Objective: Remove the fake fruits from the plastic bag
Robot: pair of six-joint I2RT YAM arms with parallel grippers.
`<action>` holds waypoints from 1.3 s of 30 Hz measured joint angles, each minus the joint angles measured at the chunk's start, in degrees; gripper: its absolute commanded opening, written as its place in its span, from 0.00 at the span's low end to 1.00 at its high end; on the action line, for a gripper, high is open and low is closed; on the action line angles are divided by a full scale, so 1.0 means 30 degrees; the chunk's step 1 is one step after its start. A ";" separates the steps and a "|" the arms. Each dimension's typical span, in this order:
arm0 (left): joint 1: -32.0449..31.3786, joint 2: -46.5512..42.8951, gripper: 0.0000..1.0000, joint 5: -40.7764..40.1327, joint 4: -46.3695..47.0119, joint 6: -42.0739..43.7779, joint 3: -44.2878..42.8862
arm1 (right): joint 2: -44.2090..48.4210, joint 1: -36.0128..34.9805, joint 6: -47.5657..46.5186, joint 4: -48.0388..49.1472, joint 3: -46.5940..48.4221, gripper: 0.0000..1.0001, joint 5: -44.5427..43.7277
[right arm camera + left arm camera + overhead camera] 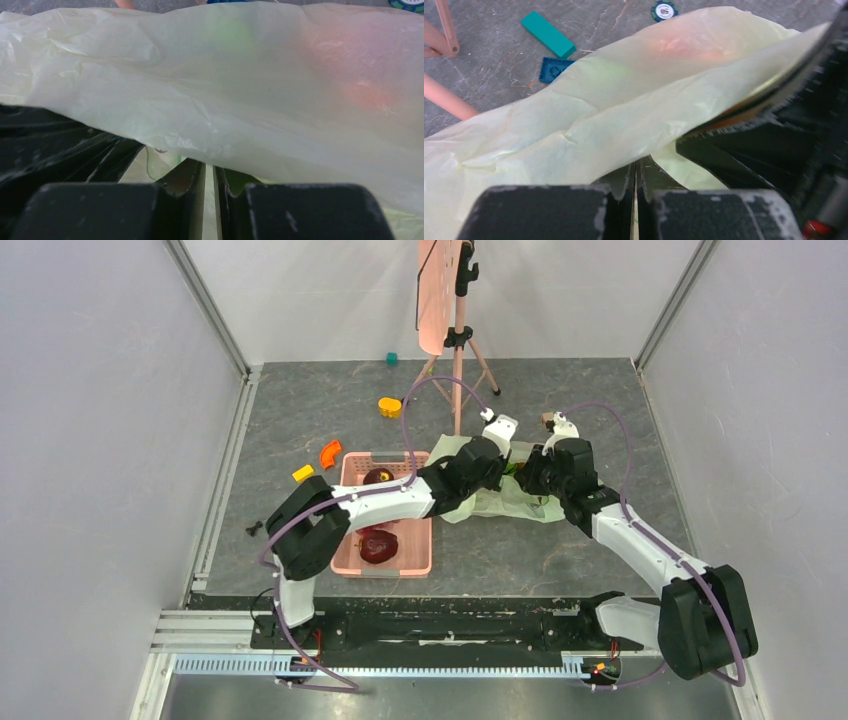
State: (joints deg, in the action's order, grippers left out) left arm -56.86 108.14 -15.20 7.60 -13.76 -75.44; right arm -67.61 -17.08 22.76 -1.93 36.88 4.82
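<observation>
Left gripper [635, 175] and right gripper [210, 177] — each clenched on a fold of the plastic bag [574, 125]

The plastic bag [505, 505], just right of the pink basket [415, 540], is a pale yellow-green, translucent film. The fake fruits [365, 92] show through it only as blurred orange-red and green patches. In the basket lie dark maroon fruits [378, 546]. Behind the basket are a yellow block [390, 407] and, farther back, a teal block [392, 358]. To the basket's left are an orange curved piece [329, 453] and a small yellow piece [302, 473]. The counter [300, 410] is grey with pale marbled veins. The left end effector [635, 200] and right end effector [210, 200] are matte black, scuffed whitish at the edges. The arms [390, 502] are white and black, with purple cables [432, 380].
</observation>
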 measured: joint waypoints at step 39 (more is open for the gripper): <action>-0.1858 0.1100 0.02 -0.0554 0.1362 -0.0546 0.2973 | -0.3504 -0.0146 0.1231 0.3002 -0.0138 0.19 -0.0583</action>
State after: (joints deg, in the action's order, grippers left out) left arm -62.43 111.44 -16.86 11.68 -15.40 -66.52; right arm -78.13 -17.52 26.46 7.07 36.47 3.07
